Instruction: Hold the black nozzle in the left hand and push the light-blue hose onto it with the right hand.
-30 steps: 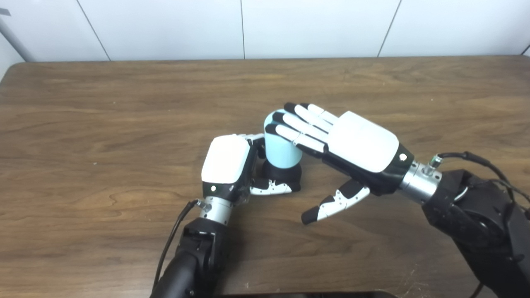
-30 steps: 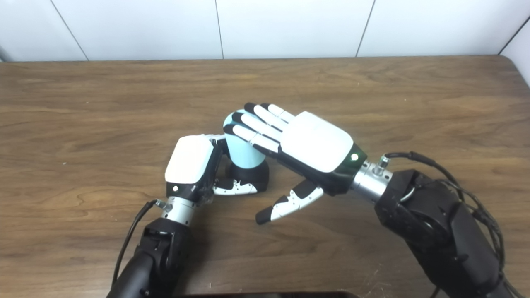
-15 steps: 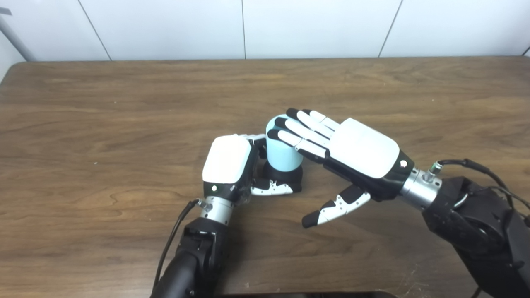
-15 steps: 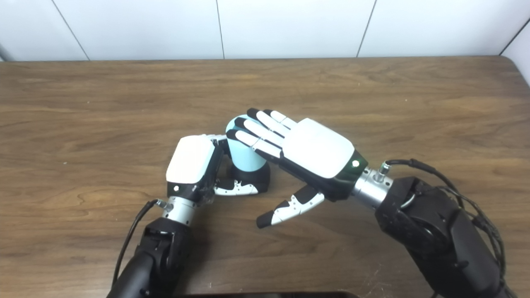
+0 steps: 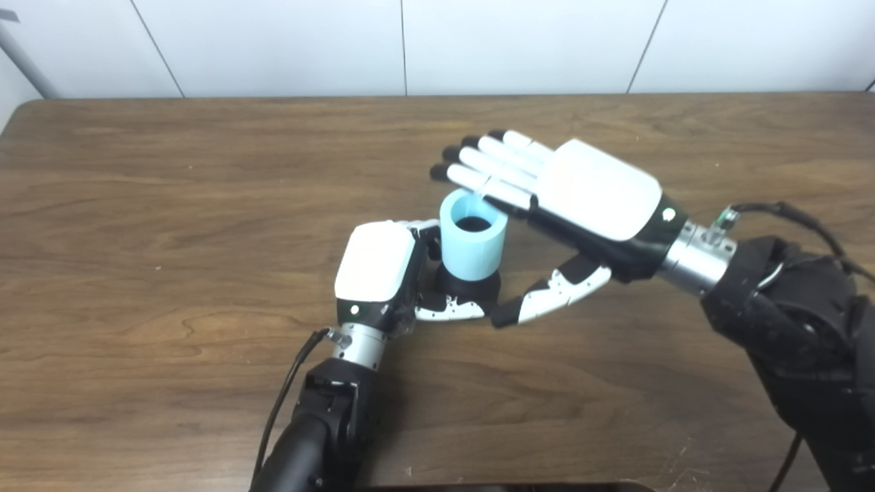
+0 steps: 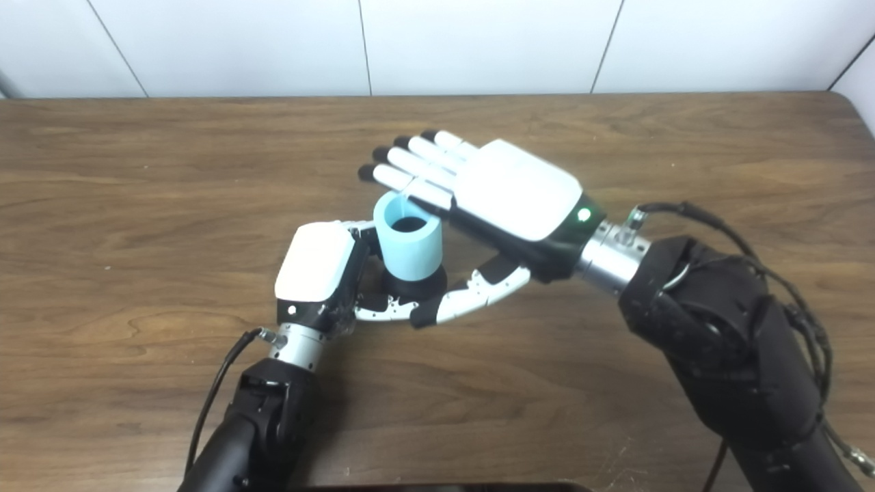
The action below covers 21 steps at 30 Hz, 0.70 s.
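At frame centre, the left hand [image 5: 374, 266] grips the black nozzle [image 5: 467, 287], the light-blue hose [image 5: 472, 234] seated upright on it above the wooden table [image 5: 171, 205]. The right hand [image 5: 581, 195], flat on the hose top half a second ago, has lifted; fingers spread, empty, exposing the hose's open mouth.

Table [image 5: 171, 205]: you see brown wood grain, rounded far corners.
Wall [image 5: 273, 41]: white panels behind, thin seams.
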Each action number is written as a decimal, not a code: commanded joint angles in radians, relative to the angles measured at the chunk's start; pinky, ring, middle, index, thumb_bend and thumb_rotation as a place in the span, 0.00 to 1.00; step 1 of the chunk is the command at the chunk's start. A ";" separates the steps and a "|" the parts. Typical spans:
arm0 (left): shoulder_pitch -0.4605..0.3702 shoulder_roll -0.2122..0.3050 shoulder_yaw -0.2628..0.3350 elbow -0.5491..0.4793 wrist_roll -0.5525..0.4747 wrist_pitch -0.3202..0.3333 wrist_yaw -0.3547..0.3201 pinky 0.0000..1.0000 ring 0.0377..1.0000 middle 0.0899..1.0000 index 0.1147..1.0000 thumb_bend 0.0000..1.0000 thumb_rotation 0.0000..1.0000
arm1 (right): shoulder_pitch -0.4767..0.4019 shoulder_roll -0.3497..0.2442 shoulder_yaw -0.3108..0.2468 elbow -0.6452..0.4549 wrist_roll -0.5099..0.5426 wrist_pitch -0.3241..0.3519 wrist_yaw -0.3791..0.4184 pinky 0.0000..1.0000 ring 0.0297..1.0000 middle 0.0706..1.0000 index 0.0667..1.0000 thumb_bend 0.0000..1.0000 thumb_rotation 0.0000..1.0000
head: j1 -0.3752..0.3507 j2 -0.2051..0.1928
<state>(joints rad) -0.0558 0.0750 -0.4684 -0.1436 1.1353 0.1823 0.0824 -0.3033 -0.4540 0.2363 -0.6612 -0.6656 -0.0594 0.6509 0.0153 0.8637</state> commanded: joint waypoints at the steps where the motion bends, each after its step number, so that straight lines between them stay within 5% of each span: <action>1: 0.011 0.007 -0.002 0.045 0.008 0.012 -0.012 0.62 0.53 0.45 0.41 0.52 0.00 | -0.015 -0.005 -0.017 -0.028 0.013 -0.002 -0.009 0.99 1.00 1.00 0.98 0.59 0.98 | 0.001 0.000; 11: 0.014 0.010 -0.001 0.047 -0.005 0.006 0.005 0.62 0.53 0.45 0.41 0.52 0.00 | 0.032 0.025 -0.041 -0.005 0.043 0.039 -0.018 0.98 1.00 1.00 0.99 0.57 0.99 | 0.003 0.000; 16: 0.008 0.018 0.000 0.033 -0.007 0.007 -0.005 0.62 0.53 0.44 0.42 0.53 0.00 | 0.066 0.050 -0.069 0.002 0.116 0.114 -0.016 0.98 1.00 1.00 0.99 0.57 1.00 | 0.003 0.000; 18: 0.002 0.028 -0.005 0.022 0.011 0.015 -0.028 0.69 0.60 0.53 0.43 0.52 0.04 | 0.081 0.054 -0.076 0.012 0.131 0.120 -0.028 0.96 1.00 1.00 0.99 0.57 1.00 | 0.006 -0.002; 19: -0.002 0.033 -0.005 0.017 0.017 0.017 -0.038 0.74 0.64 0.58 0.51 0.70 0.11 | 0.088 0.056 -0.078 0.021 0.135 0.116 -0.035 0.96 1.00 1.00 0.99 0.56 1.00 | 0.006 -0.002; 21: -0.009 0.039 -0.004 0.006 0.021 0.018 -0.047 0.83 0.71 0.68 0.64 0.86 0.20 | 0.099 0.058 -0.078 0.036 0.137 0.107 -0.048 0.94 1.00 1.00 1.00 0.55 1.00 | 0.007 -0.003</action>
<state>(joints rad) -0.0650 0.0917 -0.4715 -0.1411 1.1209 0.1800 0.0720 -0.1963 -0.3902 0.1743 -0.6185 -0.5398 0.0562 0.6380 0.0215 0.8590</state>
